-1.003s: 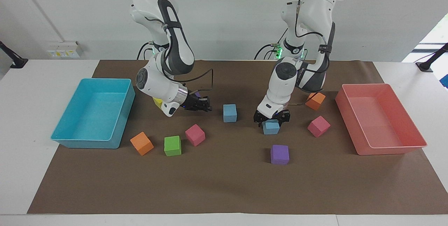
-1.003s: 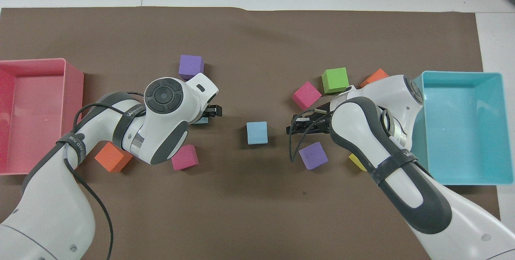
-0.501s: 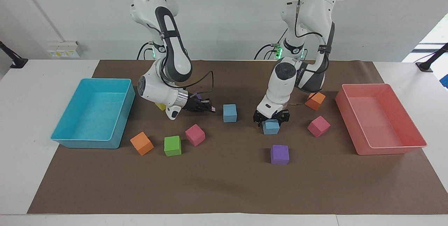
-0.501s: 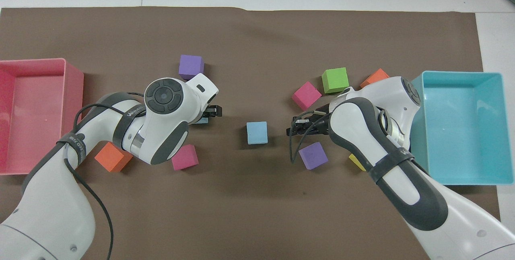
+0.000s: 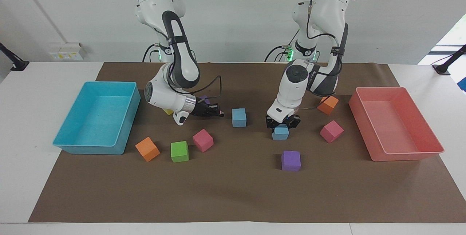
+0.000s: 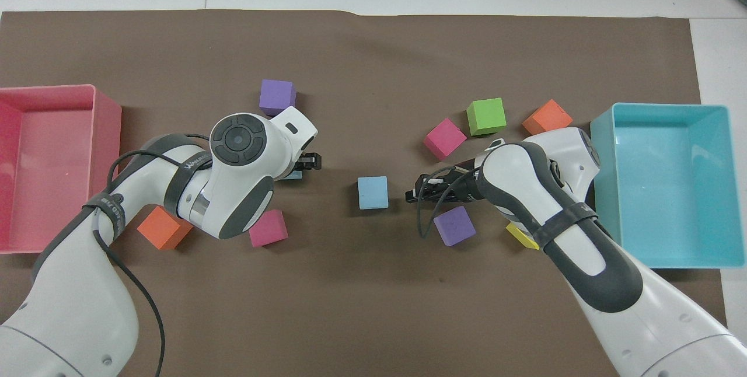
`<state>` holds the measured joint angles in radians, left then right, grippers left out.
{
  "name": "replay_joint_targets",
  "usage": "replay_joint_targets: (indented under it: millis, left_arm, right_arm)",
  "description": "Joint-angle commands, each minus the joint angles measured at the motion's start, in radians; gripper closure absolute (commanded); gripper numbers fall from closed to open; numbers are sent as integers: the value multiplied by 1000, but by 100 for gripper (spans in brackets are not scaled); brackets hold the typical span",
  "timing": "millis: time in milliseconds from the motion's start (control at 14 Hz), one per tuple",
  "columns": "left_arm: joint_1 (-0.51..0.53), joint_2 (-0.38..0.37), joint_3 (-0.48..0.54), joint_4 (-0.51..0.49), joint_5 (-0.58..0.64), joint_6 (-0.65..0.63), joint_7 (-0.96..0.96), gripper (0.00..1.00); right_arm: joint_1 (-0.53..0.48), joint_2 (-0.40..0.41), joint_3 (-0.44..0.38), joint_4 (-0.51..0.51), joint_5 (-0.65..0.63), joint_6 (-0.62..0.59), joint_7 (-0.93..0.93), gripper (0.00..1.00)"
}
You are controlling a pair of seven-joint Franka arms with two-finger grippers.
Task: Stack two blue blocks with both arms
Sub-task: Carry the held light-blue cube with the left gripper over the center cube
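Two white arms work the table: the left gripper point(image 5: 281, 125) is closing on one blue block point(image 5: 280, 133), while the right gripper point(image 5: 218, 112), fingertips together and empty, hovers just beside the second blue block point(image 5: 239, 117). Soft foam could twist on release, or the right gripper might nudge its neighbour out of line.

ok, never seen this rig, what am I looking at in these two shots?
Two white robot arms, each ending in a black two-finger gripper, work at a table covered with brown paper. One picture faces the robots from across the table. The other looks down from above their own end, so the sides are swapped. On the paper lie small foam cubes in several colours, with a turquoise tray at the right arm's end and a pink tray at the left arm's end. The left gripper is closing on the first blue block. The right gripper, shut and empty, is low beside the second blue block, not touching it.
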<state>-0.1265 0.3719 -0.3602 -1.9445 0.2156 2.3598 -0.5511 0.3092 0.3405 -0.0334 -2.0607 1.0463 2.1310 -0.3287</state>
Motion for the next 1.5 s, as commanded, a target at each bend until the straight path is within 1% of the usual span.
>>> replay_joint_targets:
  millis: [0,215,358,501,788,1146,1289,1432]
  left_arm:
    - [-2,-10,6,1,24,6,-27,97]
    - [1,-25,4,16,25,-22,-27,100]
    - [1,-28,-20,71,24,-104,-41,100]
    - [1,-37,-54,113,24,-172,-91,100]
    - [-8,-45,-115,185,28,-266,-226,100]
    - [-12,-47,-207,184,28,-274,-360,100]
    - [-12,-45,-227,183,31,-272,-410,100]
    - [-12,-38,-247,183,69,-272,-428,100]
  right_arm:
    - [-2,-20,4,-32,38,4,-32,100]
    - [-5,-17,4,-26,41,3,-27,100]
    - [-9,-18,4,-26,41,-2,-27,100]
    - [-9,-18,4,-26,41,-2,-27,100]
    - [-5,-18,4,-26,41,0,-27,100]
    - [-7,-18,4,-26,41,-2,-27,100]
    - [-7,-18,4,-26,41,-2,-27,100]
    - [-7,-17,4,-26,43,0,-27,100]
